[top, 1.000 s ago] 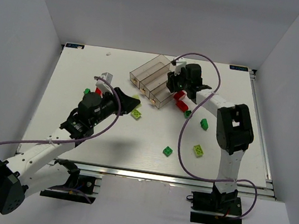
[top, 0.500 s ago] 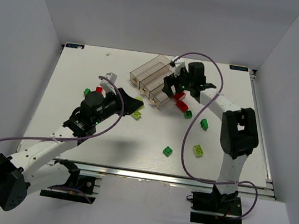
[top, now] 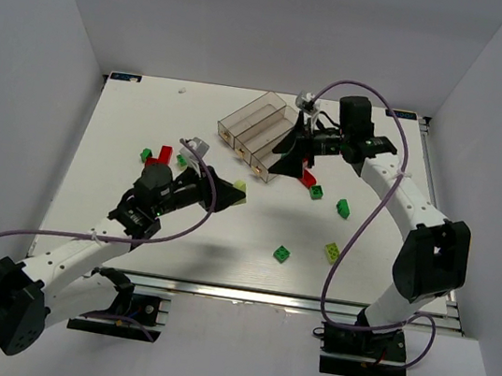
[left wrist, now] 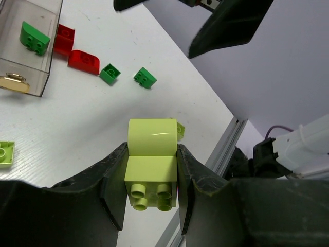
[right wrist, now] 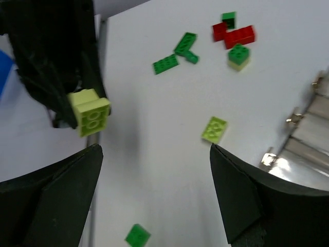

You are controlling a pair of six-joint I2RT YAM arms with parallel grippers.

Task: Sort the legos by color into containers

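My left gripper [left wrist: 151, 180] is shut on a pale yellow-green lego [left wrist: 151, 170], held above the table. In the top view this gripper [top: 232, 188] hangs near the table's middle, in front of the containers [top: 259, 133]. My right gripper [top: 292, 156] is open and empty, above the containers' near right corner. A red lego [top: 308, 176] and a green lego [top: 316, 192] lie just right of it. One green lego [left wrist: 35, 37] lies inside a clear compartment [left wrist: 45, 62]. The right wrist view shows its wide-apart fingers [right wrist: 51, 200] and the held lego [right wrist: 90, 110].
Loose legos lie on the table: green ones [top: 343, 208] [top: 283, 254] and a yellow-green one [top: 332, 251] at the right, a red one [top: 163, 154] and green ones [top: 145, 154] at the left. A flat yellow-green lego [right wrist: 215, 128] lies near the containers.
My right gripper has opened, risen and moved toward the front, leaving a green lego in a container. My left gripper has shifted a little forward with its lego.
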